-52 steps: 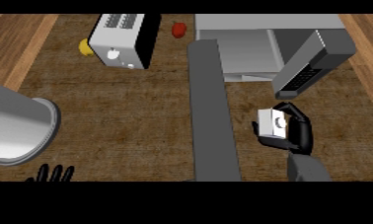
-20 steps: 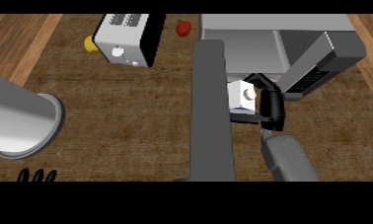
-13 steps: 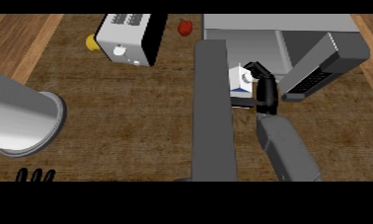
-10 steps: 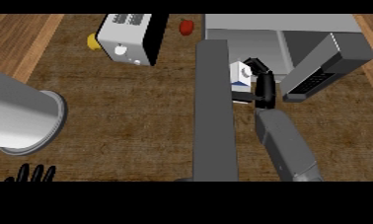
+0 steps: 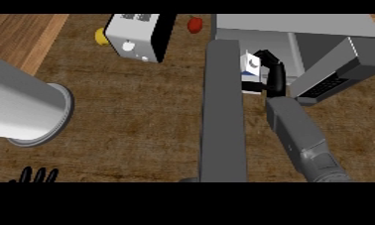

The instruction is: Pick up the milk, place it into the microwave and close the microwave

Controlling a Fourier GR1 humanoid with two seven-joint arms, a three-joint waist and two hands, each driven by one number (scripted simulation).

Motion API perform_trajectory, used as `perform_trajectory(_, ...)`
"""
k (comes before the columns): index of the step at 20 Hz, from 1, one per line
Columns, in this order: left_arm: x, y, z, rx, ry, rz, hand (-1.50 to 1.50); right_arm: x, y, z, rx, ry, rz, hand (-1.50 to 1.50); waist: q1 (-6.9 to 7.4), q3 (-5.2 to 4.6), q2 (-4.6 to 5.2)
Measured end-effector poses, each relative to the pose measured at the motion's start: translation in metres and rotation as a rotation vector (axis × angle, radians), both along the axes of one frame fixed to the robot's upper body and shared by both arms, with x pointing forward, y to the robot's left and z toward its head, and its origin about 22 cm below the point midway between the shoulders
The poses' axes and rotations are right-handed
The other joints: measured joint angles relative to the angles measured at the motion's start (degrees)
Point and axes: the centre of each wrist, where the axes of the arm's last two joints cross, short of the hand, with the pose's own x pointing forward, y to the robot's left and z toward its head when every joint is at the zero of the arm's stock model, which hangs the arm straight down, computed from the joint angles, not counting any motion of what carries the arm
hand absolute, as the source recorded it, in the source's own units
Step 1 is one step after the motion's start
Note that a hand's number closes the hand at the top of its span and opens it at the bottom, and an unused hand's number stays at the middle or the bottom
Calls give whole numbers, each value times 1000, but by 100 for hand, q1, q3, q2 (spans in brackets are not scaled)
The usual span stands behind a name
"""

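Milk going in: the microwave [image 5: 293, 35] sits at the counter's far right with its door [image 5: 333, 73] swung open on the left, and the right hand [image 5: 273, 73] has its fingers curled round the milk [image 5: 250, 68], the carton right at the mouth of the cavity. The job here, as I read it, is to carry the carton fully past the sill, keep it upright, set it down on the floor of the oven and only then uncurl, drawing the hand straight back out so the door has room to swing. Watch that tall grey slab [image 5: 223, 115] running up the middle of the view, just left of the carton: it crowds the approach, so a drift leftward looks risky. Elsewhere, a big grey cylinder [image 5: 29, 107] at the left edge, a toaster [image 5: 139, 35] up top, well apart, with a yellow thing [image 5: 101, 35] beside it and a small red one [image 5: 195, 25] near the microwave. Left hand [image 5: 36, 175] rests bottom left, fingers straight up.
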Motion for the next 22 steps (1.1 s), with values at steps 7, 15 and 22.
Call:
perform_trajectory(7,2,1,1,-3,-8,-20,-150,12,-18,13,-132,-28,-39,150,160,9,79)
perform_trajectory(15,9,3,-1,-6,-10,-37,-150,24,-22,30,-213,-91,-84,150,249,15,132)
perform_trajectory(22,12,6,-6,-2,-4,-37,-150,35,-27,49,-212,-176,-131,150,339,19,187)
